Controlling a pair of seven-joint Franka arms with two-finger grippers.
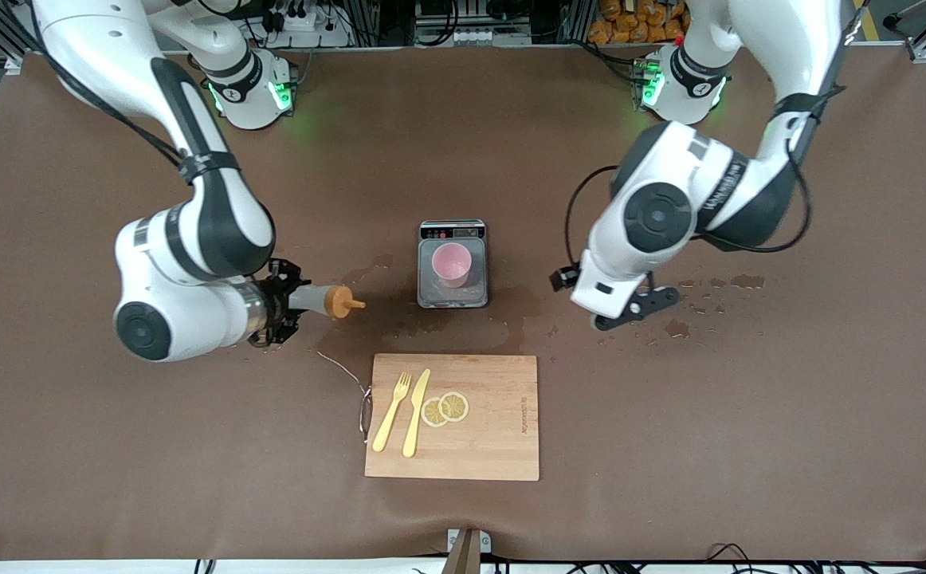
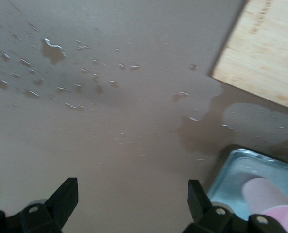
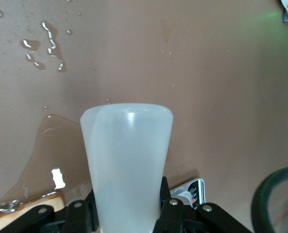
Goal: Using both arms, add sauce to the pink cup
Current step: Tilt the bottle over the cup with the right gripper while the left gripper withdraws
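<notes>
The pink cup [image 1: 452, 265] stands upright on the steel scale [image 1: 453, 301] at the table's middle. My right gripper [image 1: 282, 301] is shut on the sauce [image 1: 321, 300], a translucent bottle held level above the table. Its orange nozzle [image 1: 343, 302] points toward the scale and stops short of it. In the right wrist view the bottle [image 3: 127, 165] fills the space between the fingers of the right gripper [image 3: 127, 216]. My left gripper [image 1: 640, 304] hangs open and empty over the wet table beside the scale. The left wrist view shows that gripper [image 2: 132, 201] well away from the cup [image 2: 272, 199].
A wooden cutting board [image 1: 495, 446] lies nearer the front camera than the scale, with a yellow fork [image 1: 391, 412], a knife [image 1: 416, 413] and lemon slices [image 1: 445, 408] on it. Puddles [image 1: 718, 283] wet the tablecloth around the scale and under the left arm.
</notes>
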